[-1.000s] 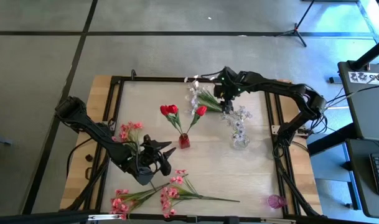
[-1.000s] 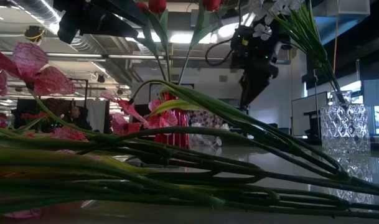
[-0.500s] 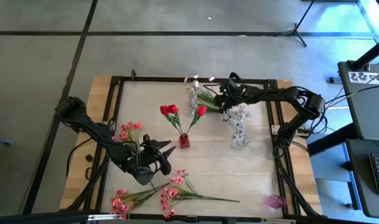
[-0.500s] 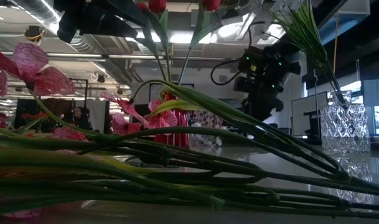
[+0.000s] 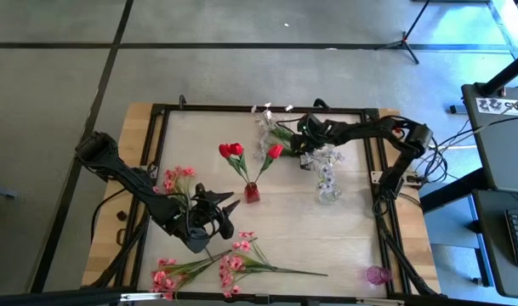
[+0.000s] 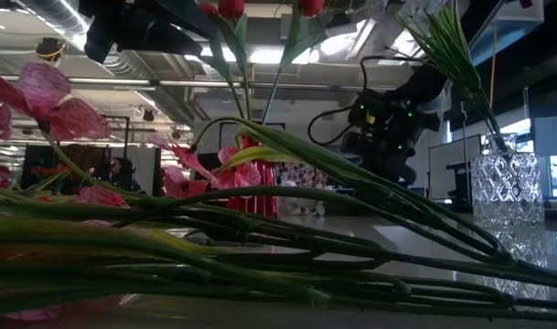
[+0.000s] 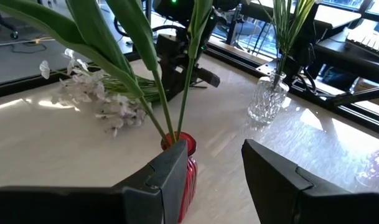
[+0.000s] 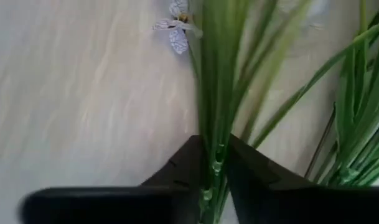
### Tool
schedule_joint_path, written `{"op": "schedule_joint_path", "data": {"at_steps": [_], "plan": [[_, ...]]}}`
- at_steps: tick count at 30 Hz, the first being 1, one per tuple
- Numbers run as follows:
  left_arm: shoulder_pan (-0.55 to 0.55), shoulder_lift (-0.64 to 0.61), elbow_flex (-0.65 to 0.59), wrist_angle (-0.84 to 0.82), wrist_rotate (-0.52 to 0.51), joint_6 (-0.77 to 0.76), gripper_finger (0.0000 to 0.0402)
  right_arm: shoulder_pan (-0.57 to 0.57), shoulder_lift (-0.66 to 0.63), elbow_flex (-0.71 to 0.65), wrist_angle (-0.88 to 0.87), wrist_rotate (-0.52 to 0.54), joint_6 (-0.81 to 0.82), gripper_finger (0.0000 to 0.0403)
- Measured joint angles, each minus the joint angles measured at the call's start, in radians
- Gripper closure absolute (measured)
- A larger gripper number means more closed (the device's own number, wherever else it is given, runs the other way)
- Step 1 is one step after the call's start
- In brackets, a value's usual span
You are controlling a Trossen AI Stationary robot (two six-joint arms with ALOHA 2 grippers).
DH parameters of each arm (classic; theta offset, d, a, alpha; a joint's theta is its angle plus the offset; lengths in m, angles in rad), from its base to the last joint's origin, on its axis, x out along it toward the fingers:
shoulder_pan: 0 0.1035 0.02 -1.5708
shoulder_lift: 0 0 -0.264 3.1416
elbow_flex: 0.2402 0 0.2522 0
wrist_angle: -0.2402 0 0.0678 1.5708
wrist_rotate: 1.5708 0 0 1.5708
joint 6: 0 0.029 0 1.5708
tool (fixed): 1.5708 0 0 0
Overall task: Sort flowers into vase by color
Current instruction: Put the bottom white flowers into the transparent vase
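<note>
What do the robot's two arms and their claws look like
Both arms are dark, jointed and slim, with cables trailing along them. The right arm shows small green lights in the low view. The left claw has two broad, flat black fingers; the right claw has similar dark, wedge-shaped ones.

The only lettering in sight is a white label (image 5: pixel 504 105) on the dark unit to the right of the bench in the high view; its dark characters are too small to read. No other text, brand, number or sign can be read.
</note>
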Motion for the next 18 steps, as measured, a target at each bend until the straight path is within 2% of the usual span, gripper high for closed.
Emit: {"op": "schedule_joint_path", "data": {"at_steps": [2, 4, 9, 13, 18], "plan": [[0.000, 0.000, 0.000, 0.000, 0.000, 0.000, 0.0250, 0.011, -0.021, -0.003, -0.013, -0.001, 0.015, 0.0373], [0.000, 0.000, 0.000, 0.000, 0.000, 0.005, 0.0250, 0.022, -0.057, -0.002, -0.040, -0.037, 0.019, 0.0390], [0.000, 0.000, 0.000, 0.000, 0.000, 0.009, 0.0250, 0.038, -0.189, 0.046, -0.052, -0.208, 0.075, 0.0377], [0.000, 0.000, 0.000, 0.004, 0.000, 0.012, 0.0250, 0.002, -0.288, 0.086, -0.028, -0.332, 0.153, 0.0393], [-0.004, 0.000, 0.000, 0.007, 0.000, 0.008, 0.0250, -0.093, -0.376, 0.103, 0.082, -0.369, 0.439, 0.0384]]}}
